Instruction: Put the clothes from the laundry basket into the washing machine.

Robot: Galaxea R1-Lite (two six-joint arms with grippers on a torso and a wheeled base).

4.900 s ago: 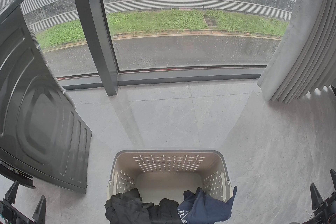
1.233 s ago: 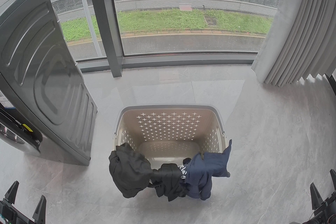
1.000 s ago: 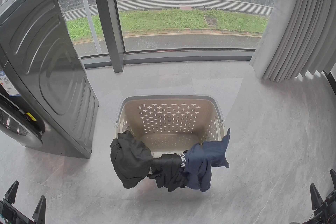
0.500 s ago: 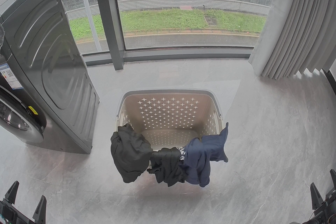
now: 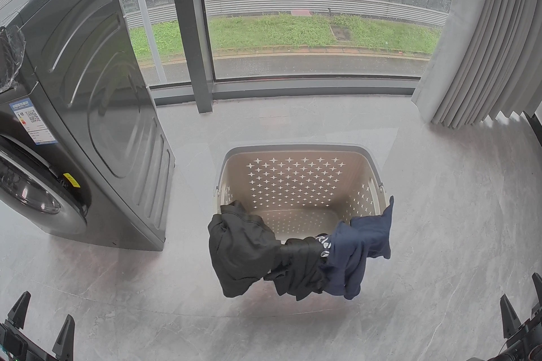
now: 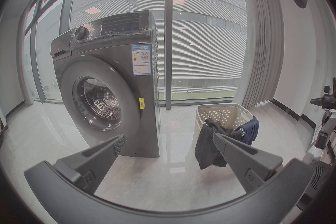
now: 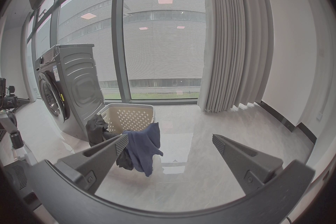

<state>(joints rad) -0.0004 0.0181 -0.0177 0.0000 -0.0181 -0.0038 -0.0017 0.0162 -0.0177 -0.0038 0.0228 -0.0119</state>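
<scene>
So the laundry basket [image 5: 299, 150] is a beige plastic one with little star cutouts, sitting on the grey tile floor [image 5: 463, 221] in the lower middle of the head view. The clothes are all bunched over its near rim and hang down the outside. There's a black garment [image 5: 241, 252] on the left, another dark bit in the middle and a navy garment [image 5: 357, 248] on the right.

The dark grey front-loader washing machine [image 5: 96, 97] stands at the left of the frame, just beside the basket.

The left gripper [image 5: 46, 307] is in the lower left corner and the right gripper [image 5: 519, 289] is in the lower right. Both are spread wide with nothing between the fingers, well apart from the clothes, which lie beyond them. A grey curtain [image 5: 491, 23] hangs at the upper right.
</scene>
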